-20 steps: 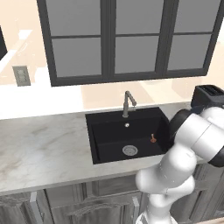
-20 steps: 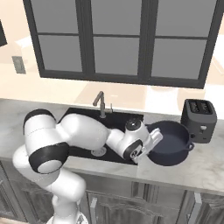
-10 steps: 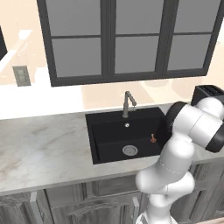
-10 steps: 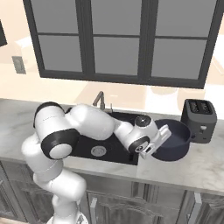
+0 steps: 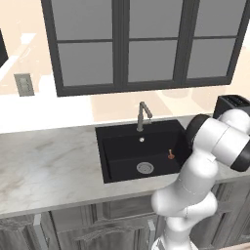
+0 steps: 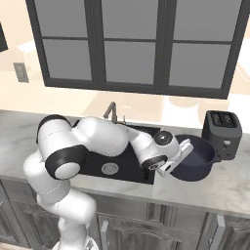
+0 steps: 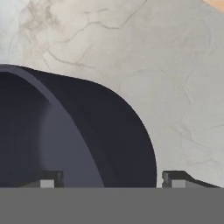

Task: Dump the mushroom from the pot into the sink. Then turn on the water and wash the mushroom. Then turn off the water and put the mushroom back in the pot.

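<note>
On the marble counter (image 6: pixel 229 188) right of the sink (image 5: pixel 117 161), the navy pot (image 6: pixel 195 158) stands upright near the front edge, with the black slotted toaster (image 6: pixel 222 133) just behind it at the counter's back right. No brand or lettering can be read on either. The white arm reaches from the base across the sink's front right corner, its elbow bent high and its wrist turned toward the pot. The gripper (image 7: pixel 111 178) sits at the pot's near rim; in the hand view its two dark fingertips (image 7: pixel 51 178) stand wide apart, one over the pot's dark inner side and the other outside the wall over the marble, so the rim passes between them without being pinched. The mushroom (image 5: pixel 171 155) lies on the sink floor, toward the right wall, right of the steel drain (image 5: pixel 145 168) and in front of the grey faucet (image 5: pixel 142 114).
</note>
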You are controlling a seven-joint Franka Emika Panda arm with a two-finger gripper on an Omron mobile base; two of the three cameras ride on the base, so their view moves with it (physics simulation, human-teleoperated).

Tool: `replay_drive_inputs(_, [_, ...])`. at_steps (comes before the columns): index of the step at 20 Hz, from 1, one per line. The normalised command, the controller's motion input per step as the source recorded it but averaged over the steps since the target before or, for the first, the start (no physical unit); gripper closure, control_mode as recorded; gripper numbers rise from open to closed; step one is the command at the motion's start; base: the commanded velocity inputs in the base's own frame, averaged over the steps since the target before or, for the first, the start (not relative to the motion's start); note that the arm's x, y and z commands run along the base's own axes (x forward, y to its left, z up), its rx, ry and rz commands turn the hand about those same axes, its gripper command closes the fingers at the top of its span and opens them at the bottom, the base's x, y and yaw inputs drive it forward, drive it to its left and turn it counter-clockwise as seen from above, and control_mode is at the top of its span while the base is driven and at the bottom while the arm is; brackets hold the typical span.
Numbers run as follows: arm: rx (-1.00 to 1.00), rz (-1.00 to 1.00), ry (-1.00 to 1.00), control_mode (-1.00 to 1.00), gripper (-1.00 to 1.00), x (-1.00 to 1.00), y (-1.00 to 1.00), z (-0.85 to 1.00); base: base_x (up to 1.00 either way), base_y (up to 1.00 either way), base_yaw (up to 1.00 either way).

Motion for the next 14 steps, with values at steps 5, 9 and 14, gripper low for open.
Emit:
replay_drive_inputs(5, [0.0, 0.04, -0.2, -1.0, -1.0, -0.14, 0.0, 0.32, 0.0, 0.0, 0.0])
replay_drive_inputs(9, [0.0, 0.08, -0.21, -1.0, -1.0, -0.23, 0.0, 0.43, 0.0, 0.0, 0.0])
replay_drive_inputs(14, [0.0, 0.11, -0.17, -1.0, -1.0, -0.16, 0.0, 0.51, 0.0, 0.0, 0.0])
